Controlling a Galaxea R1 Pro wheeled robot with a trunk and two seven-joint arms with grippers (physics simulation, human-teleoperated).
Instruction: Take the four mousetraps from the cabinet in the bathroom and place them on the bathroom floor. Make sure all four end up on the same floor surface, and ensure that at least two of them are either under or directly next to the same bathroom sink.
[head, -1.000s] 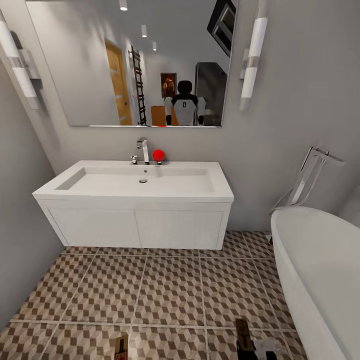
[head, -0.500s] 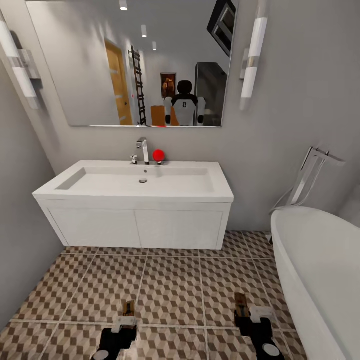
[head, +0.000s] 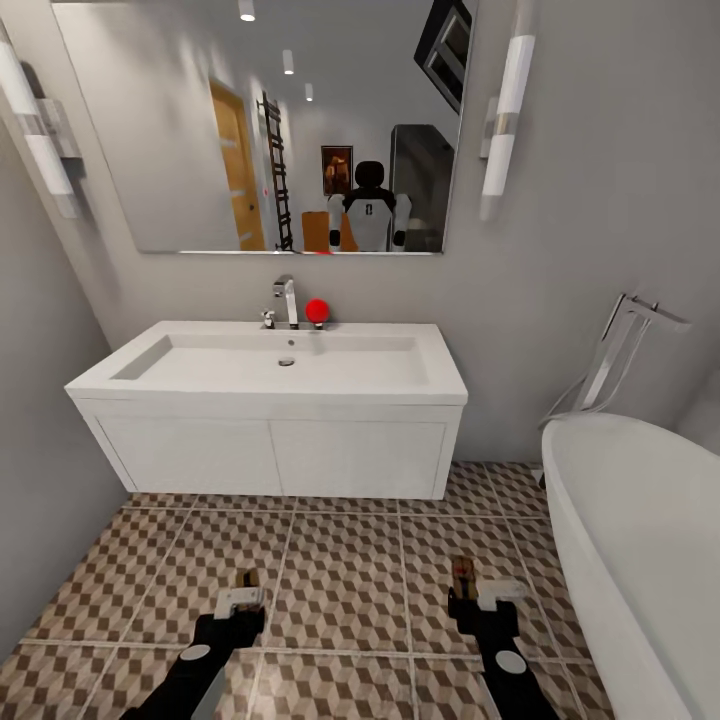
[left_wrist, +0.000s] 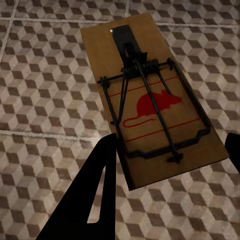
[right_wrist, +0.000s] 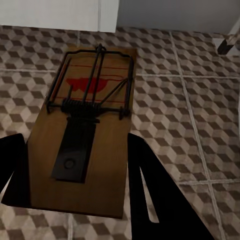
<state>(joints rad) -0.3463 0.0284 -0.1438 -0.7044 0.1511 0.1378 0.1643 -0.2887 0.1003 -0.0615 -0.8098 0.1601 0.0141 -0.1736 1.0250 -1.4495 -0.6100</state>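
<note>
Low in the frame, each black tool grips a flat wooden mousetrap: left tool (head: 243, 592) grasping the left mousetrap (left_wrist: 152, 102), right tool (head: 478, 585) grasping the right mousetrap (right_wrist: 87, 127). Cube-patterned floor (head: 340, 570) spreads beneath; the boxy white sink (head: 270, 400) sits mid-frame.

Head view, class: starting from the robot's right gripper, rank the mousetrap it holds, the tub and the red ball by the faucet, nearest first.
1. The mousetrap, held in the right gripper.
2. The tub, close by on the right.
3. The red ball, up on the sink by the back wall.
</note>
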